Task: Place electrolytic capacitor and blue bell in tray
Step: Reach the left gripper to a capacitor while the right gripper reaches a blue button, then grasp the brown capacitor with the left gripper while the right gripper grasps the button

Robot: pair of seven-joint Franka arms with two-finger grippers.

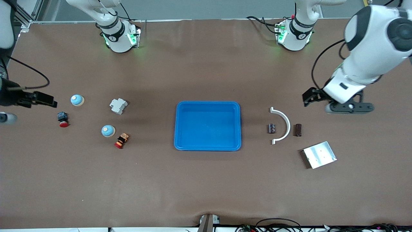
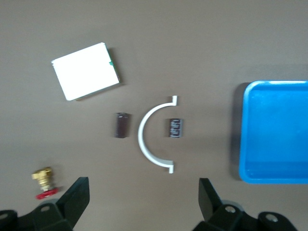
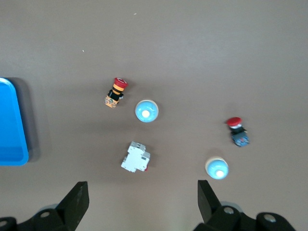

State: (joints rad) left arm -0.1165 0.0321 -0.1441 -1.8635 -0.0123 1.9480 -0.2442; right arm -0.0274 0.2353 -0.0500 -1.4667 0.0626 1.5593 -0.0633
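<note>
Left claw [image 1: 317,100] hangs open and empty over bare bench [image 1: 206,187] at the left arm's end, near the white half-ring [image 1: 282,125]. Inside the ring's curve lies a dark electrolytic capacitor [image 1: 272,128]; a second capacitor [image 1: 298,130] lies just outside it. Each looks a light, stiff, smooth cylinder, likely to roll; pinching across the body seems safest. Right claw [image 1: 43,99] hangs open over its own end, above two blue bells [image 1: 77,100] [image 1: 108,130], small glossy domes best gripped across the base. The blue tray [image 1: 176,129] sits empty mid-bench.
</note>
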